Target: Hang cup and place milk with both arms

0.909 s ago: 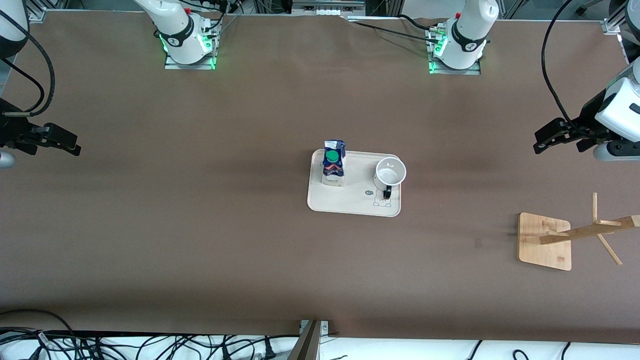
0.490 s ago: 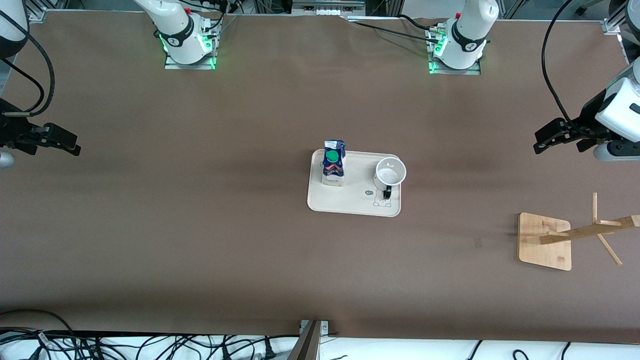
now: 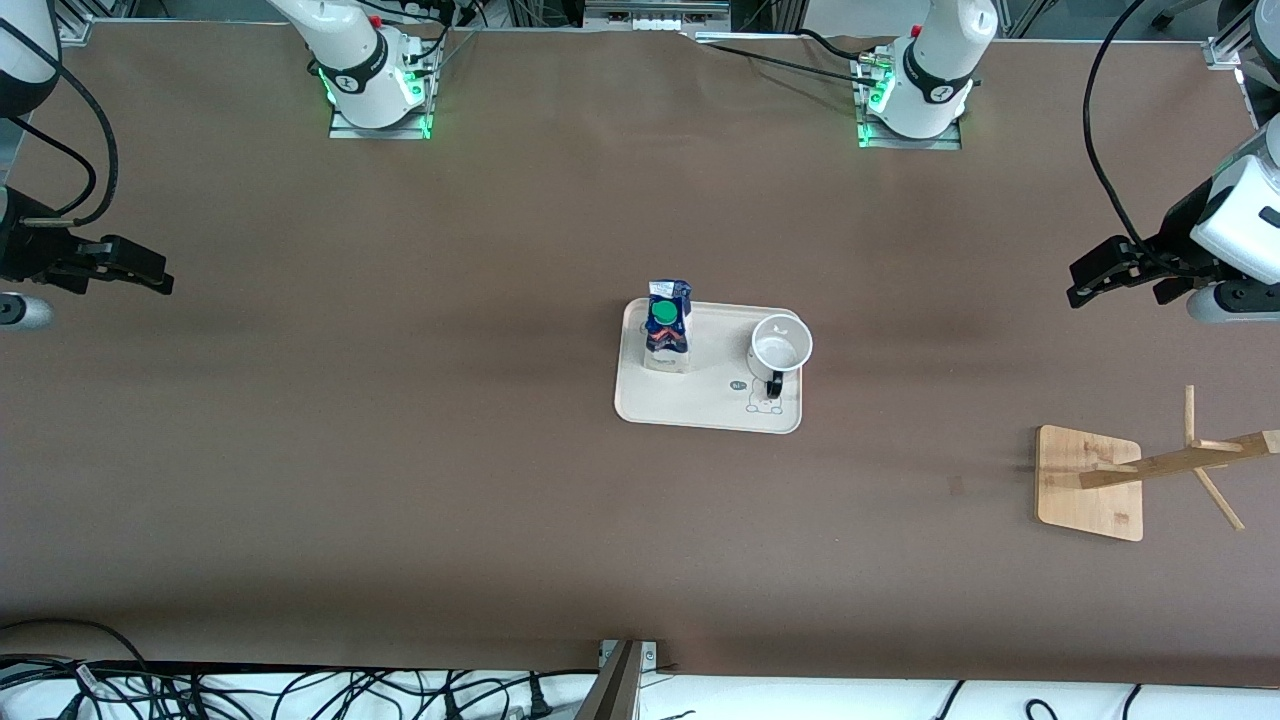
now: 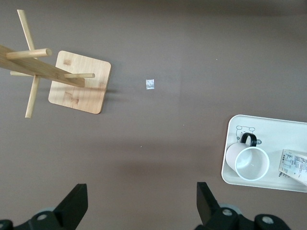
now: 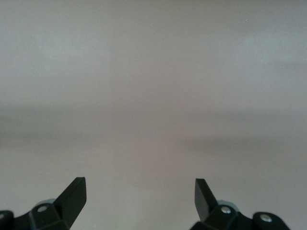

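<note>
The white cup [image 3: 780, 346] with its black handle stands upright on a cream tray [image 3: 700, 405] mid-table; it also shows in the left wrist view [image 4: 247, 162]. The dark blue milk [image 3: 668, 338] with a green cap stands on the same tray, beside the cup toward the right arm's end; its edge shows in the left wrist view [image 4: 294, 165]. My left gripper [image 3: 1078, 290] is open and empty, up over bare table at the left arm's end [image 4: 142, 203]. My right gripper [image 3: 155, 280] is open and empty, over bare table at the right arm's end [image 5: 140, 196].
A wooden rack with pegs on a square base [image 3: 1088, 483] stands at the left arm's end, nearer the front camera than the tray; it shows in the left wrist view [image 4: 79, 81]. A small scrap [image 4: 150, 84] lies on the table.
The right gripper has shifted slightly toward the table's middle and a little toward the bases. The left arm, cup and milk have not moved.
</note>
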Controlling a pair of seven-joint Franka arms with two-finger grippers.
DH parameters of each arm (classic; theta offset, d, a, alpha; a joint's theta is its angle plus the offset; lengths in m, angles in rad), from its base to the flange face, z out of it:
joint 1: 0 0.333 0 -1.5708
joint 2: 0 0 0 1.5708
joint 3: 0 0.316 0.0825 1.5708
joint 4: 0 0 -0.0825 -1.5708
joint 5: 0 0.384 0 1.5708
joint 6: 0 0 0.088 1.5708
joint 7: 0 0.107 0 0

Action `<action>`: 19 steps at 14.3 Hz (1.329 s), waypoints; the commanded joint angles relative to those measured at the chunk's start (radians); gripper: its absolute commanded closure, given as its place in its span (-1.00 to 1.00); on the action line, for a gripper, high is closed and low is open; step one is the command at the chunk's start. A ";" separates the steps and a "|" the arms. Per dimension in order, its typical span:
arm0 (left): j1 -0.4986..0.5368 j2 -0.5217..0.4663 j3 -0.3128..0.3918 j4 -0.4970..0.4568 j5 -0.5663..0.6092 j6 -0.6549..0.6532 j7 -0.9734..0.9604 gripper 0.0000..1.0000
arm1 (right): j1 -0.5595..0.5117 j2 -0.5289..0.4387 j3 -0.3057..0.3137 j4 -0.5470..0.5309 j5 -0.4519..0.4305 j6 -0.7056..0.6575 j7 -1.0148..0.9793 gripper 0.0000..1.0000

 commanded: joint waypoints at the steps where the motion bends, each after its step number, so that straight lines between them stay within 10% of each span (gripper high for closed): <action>1: 0.003 0.014 -0.004 0.031 0.019 -0.013 -0.009 -1.00 | -0.006 0.035 0.003 0.010 -0.005 -0.012 -0.064 -1.00; 10: 0.005 0.014 -0.004 0.029 0.019 -0.013 -0.009 -1.00 | 0.090 0.173 0.015 0.012 0.259 0.186 0.191 -1.00; 19: 0.006 0.016 -0.004 0.029 0.019 -0.013 -0.009 -1.00 | 0.351 0.218 0.015 0.012 0.256 0.318 0.361 -1.00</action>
